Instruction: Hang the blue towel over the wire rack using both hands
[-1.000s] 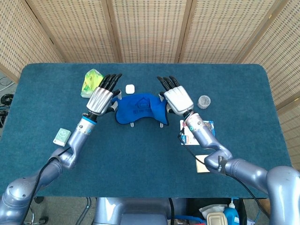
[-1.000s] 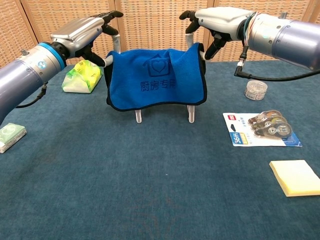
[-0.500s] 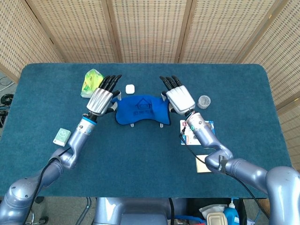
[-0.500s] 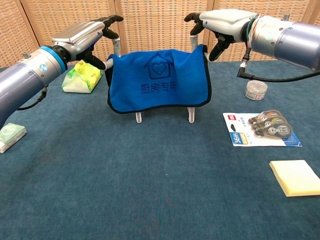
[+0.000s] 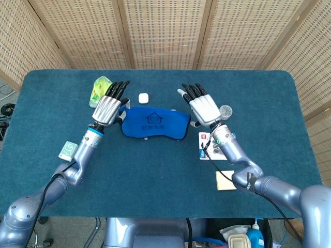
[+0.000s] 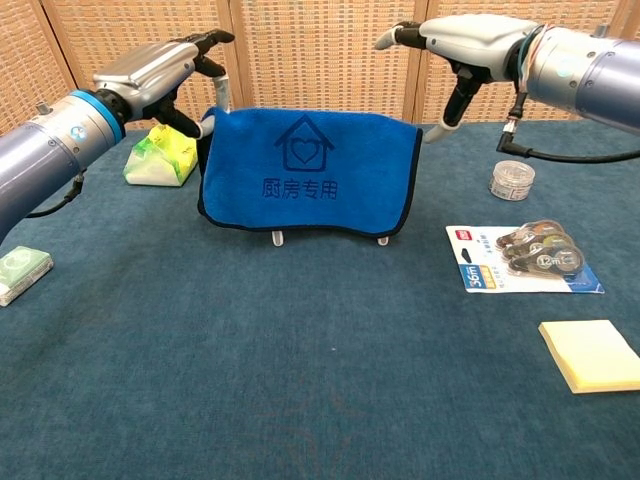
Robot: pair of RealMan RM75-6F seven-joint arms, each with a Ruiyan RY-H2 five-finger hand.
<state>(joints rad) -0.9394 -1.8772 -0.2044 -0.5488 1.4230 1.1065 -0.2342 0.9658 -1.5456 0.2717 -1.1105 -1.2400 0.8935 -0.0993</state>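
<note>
The blue towel (image 6: pixel 310 170) (image 5: pixel 155 123), printed with a house and heart, hangs spread wide over the wire rack. Only the rack's white feet (image 6: pixel 278 237) show below its hem. My left hand (image 6: pixel 160 75) (image 5: pixel 107 107) is at the towel's upper left corner and pinches it between thumb and fingers. My right hand (image 6: pixel 470 40) (image 5: pixel 205 108) hovers above and to the right of the towel's right edge. Its fingers are spread and a gap separates it from the cloth.
A green-yellow packet (image 6: pixel 160 155) lies behind the left hand and a small green box (image 6: pixel 20 270) sits at the left edge. On the right are a clear round container (image 6: pixel 512 180), a tape package (image 6: pixel 525 258) and yellow sticky notes (image 6: pixel 590 355). A small white object (image 5: pixel 143 97) lies behind the rack.
Both hands moved outward and the bunched towel was drawn flat and wide across the rack. The right hand let go of its corner and drew off to the right.
</note>
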